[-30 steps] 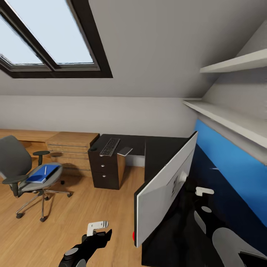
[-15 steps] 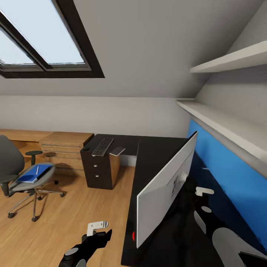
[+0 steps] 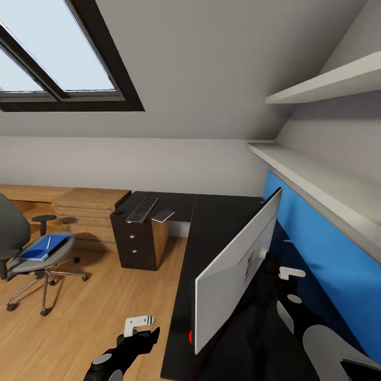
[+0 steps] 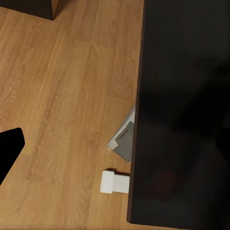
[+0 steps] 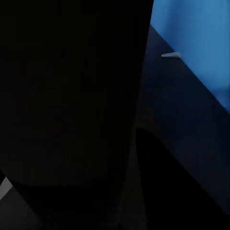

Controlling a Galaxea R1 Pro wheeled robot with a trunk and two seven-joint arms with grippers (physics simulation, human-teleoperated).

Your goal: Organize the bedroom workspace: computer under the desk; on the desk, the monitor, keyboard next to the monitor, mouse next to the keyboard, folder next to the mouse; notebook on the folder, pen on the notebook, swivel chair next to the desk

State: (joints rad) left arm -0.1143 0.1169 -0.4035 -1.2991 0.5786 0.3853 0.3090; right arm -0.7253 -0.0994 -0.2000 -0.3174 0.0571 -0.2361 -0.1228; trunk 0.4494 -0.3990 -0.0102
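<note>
**Operator:** So, from the left, what lies around the monitor?

**Robot:** Far to the monitor's left stands the swivel chair (image 3: 21, 248), with the folder (image 3: 39, 248) on its seat and the pen (image 3: 48, 242) lying on the folder. Nearer the monitor, beyond its far end, the keyboard (image 3: 142, 209) lies on the surface (image 3: 211, 222) over the drawers. The mouse (image 3: 117, 212) is at the keyboard's left and the notebook (image 3: 164, 215) at its right.

**Operator:** And your arms?

**Robot:** My left end effector (image 3: 140, 320) hangs over the floor, just left of the monitor's near corner. I cannot tell whether it is released or clenched. The monitor (image 3: 238, 264) is over the surface with its pale back towards my head, and its long axis runs away from me along the blue panel. My right end effector (image 3: 291, 273) is close by its back, so the right arm is the nearer. Its grip is hidden, so I cannot tell its state. In my left wrist view a grey box, probably the computer (image 4: 123, 139), peeks out from under the surface's edge.

**Operator:** What differs from a second ago?

**Robot:** My view has swung. The chair and drawers have slid left in it, and more of the surface shows. The monitor and both arms kept their places in the view, so I judge that it is travelling with me.
</note>
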